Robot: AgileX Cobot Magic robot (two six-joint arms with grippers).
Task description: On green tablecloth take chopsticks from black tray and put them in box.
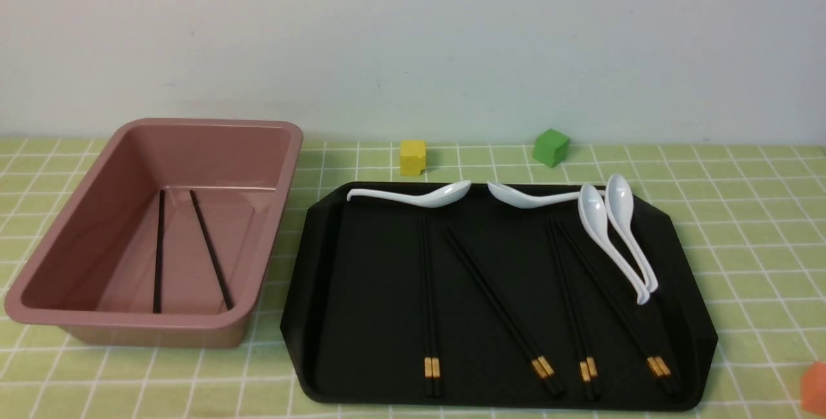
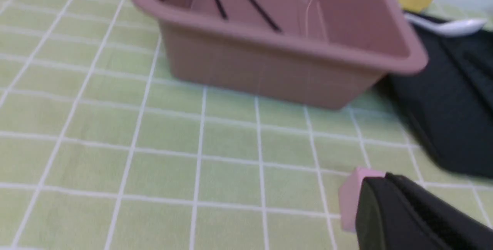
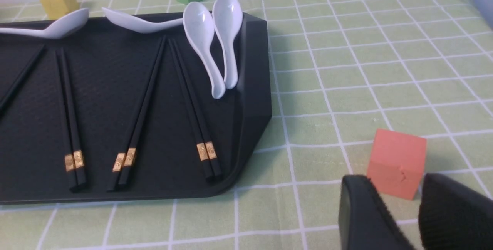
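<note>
The pink box (image 1: 77, 245) stands at the left on the green tablecloth (image 1: 742, 225), with two black chopsticks (image 1: 158, 251) lying apart on its floor, also seen as chopsticks (image 2: 256, 5) in the left wrist view. The black tray (image 1: 361, 341) to its right holds several pairs of chopsticks (image 1: 430, 303) with gold bands near their ends. No gripper shows in the front view. My left gripper (image 2: 386, 178) is shut and empty, low over the cloth in front of the box (image 2: 277, 69). My right gripper (image 3: 396, 188) is open and empty, over the cloth right of the tray (image 3: 250, 99).
Several white spoons (image 1: 613, 232) lie along the tray's far and right sides. A yellow cube (image 1: 413, 157) and a green cube (image 1: 550, 147) sit behind the tray. An orange cube (image 3: 396, 161) sits just beyond the right gripper. A pink cube (image 2: 352, 200) sits beside the left gripper.
</note>
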